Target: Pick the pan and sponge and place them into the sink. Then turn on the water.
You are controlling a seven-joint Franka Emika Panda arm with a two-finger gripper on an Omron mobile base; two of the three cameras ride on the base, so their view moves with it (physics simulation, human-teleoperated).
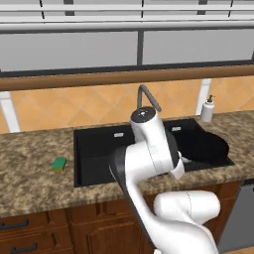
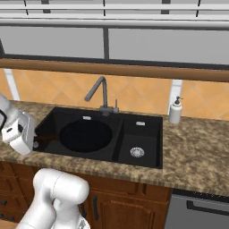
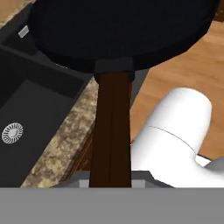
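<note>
Cataloguing, left base view: sponge (image 1: 59,164) lay on the tabletop (image 1: 30,173) at nine o'clock of the sink (image 1: 94,149), well apart from the arm; judged light, soft and compressible, best pinched across its short sides. The pan (image 1: 211,146) sat over the sink's three o'clock end, mostly hidden behind the arm.

Right base view: pan (image 2: 86,135) was a round black disc over the large basin, handle running to nine o'clock toward the hand at the picture's edge. Faucet (image 2: 99,91) stood at twelve o'clock of the sink (image 2: 143,129).

Hand view: fingers were clenched on the pan's dark brown handle (image 3: 112,131), the bowl at twelve o'clock. Judged rigid, fairly heavy and bowl-weighted, prone to sag from a far-end hold; a grip nearer the bowl would steady it.
</note>
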